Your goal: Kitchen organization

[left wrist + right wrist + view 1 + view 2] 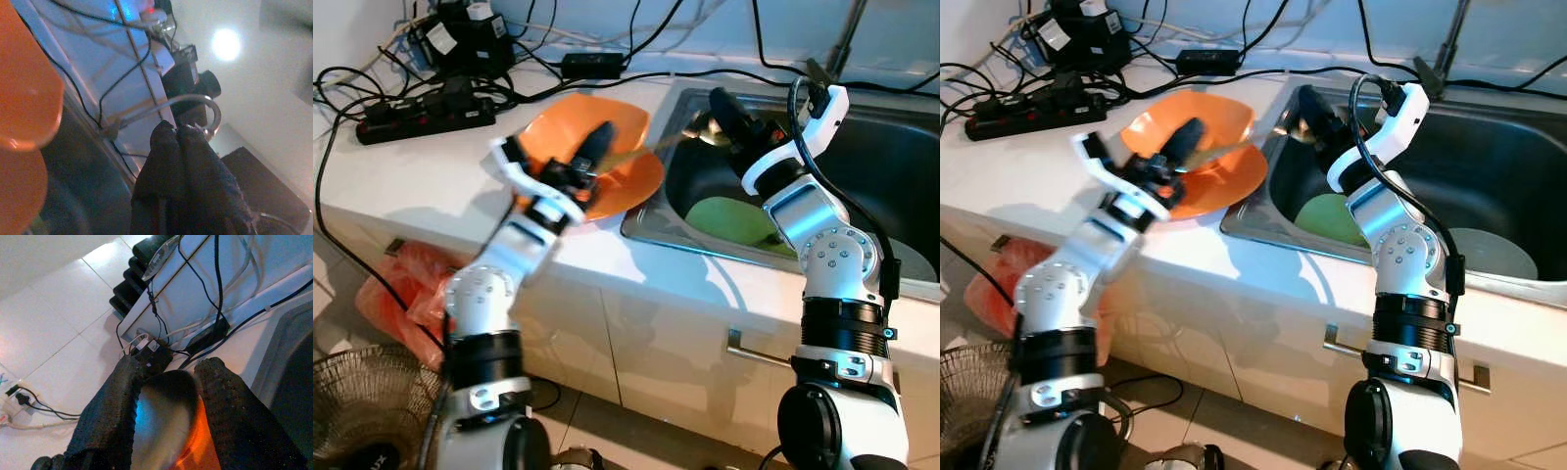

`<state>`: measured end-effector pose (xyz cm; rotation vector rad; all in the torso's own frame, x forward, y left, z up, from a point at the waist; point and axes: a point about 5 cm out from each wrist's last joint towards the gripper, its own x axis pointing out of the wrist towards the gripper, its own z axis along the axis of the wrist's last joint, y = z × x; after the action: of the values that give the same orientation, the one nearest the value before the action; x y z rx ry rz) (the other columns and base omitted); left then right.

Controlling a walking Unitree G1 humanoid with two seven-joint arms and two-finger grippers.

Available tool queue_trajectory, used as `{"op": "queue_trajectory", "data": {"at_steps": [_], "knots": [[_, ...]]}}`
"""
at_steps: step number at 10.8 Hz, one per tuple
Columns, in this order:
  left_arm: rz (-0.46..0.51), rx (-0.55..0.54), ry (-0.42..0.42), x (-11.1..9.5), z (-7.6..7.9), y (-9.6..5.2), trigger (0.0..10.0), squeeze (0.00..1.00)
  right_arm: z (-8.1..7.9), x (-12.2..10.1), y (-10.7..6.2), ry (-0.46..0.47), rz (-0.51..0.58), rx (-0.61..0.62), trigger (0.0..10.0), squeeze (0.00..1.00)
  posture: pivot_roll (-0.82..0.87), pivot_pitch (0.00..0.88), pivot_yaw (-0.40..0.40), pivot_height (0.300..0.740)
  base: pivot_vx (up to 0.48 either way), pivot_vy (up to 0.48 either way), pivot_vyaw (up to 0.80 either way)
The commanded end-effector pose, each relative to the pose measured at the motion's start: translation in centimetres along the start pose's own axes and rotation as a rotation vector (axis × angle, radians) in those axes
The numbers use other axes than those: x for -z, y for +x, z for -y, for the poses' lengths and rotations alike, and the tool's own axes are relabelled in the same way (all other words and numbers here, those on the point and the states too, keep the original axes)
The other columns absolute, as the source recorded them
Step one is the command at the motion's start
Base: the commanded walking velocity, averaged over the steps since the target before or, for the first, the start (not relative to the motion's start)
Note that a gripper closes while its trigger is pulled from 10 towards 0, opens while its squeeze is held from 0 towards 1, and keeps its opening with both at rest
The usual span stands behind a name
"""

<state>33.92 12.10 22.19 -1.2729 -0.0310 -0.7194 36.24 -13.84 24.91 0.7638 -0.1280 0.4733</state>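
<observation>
- Left gripper raised over the counter edge, fingers pressed together at the orange bowl, seemingly pinching a spoon handle.
- Right gripper bent up above the sink rim, clamped around the spoon bowl.
- Green plate lying inside the sink.
- Power strip and cables at the counter's back.

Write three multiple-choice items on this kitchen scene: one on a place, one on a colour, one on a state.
1. Where is the green plate?
A. on the counter
B. in the sink
C. on the floor

2. What colour is the bowl beside the sink?
A. orange
B. blue
C. white

3. The right gripper is
A. open and empty
B. shut on a cable
C. shut on the spoon

Key:
1. B, the green plate lies inside the sink.
2. A, the bowl is orange.
3. C, the right gripper has the spoon between its fingers.
</observation>
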Motion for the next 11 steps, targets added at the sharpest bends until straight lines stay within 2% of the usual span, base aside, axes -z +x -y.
{"op": "queue_trajectory", "data": {"at_steps": [1,4,7,10,11], "knots": [[0.004,0.018,0.017,-0.4,0.1,0.2,0.0,0.00,-0.6,-0.2,0.4,0.015,-0.001,-0.016,0.0,0.00,0.03,0.070,0.071,0.740,0.000,0.000,0.00],[-0.010,0.033,0.029,0.1,0.8,0.0,0.0,0.00,-0.5,-0.2,0.5,0.023,0.000,-0.011,0.0,0.00,0.03,0.070,0.074,0.740,0.000,0.000,0.00],[-0.059,0.027,-0.004,0.2,0.3,0.3,0.0,0.00,-0.6,0.1,0.5,0.027,-0.010,-0.016,0.0,0.00,0.03,0.070,0.075,0.740,0.000,0.000,0.00],[-0.051,0.022,-0.009,-0.4,-0.2,0.4,0.0,0.00,-1.0,1.1,0.2,0.035,-0.081,-0.075,0.0,0.00,0.03,0.069,0.077,0.740,0.000,0.000,0.00],[-0.061,0.032,-0.010,-0.1,0.3,0.3,0.0,0.00,-1.3,1.5,0.1,0.035,-0.099,-0.097,0.0,0.00,0.03,0.069,0.077,0.740,0.000,0.000,0.00]]}}
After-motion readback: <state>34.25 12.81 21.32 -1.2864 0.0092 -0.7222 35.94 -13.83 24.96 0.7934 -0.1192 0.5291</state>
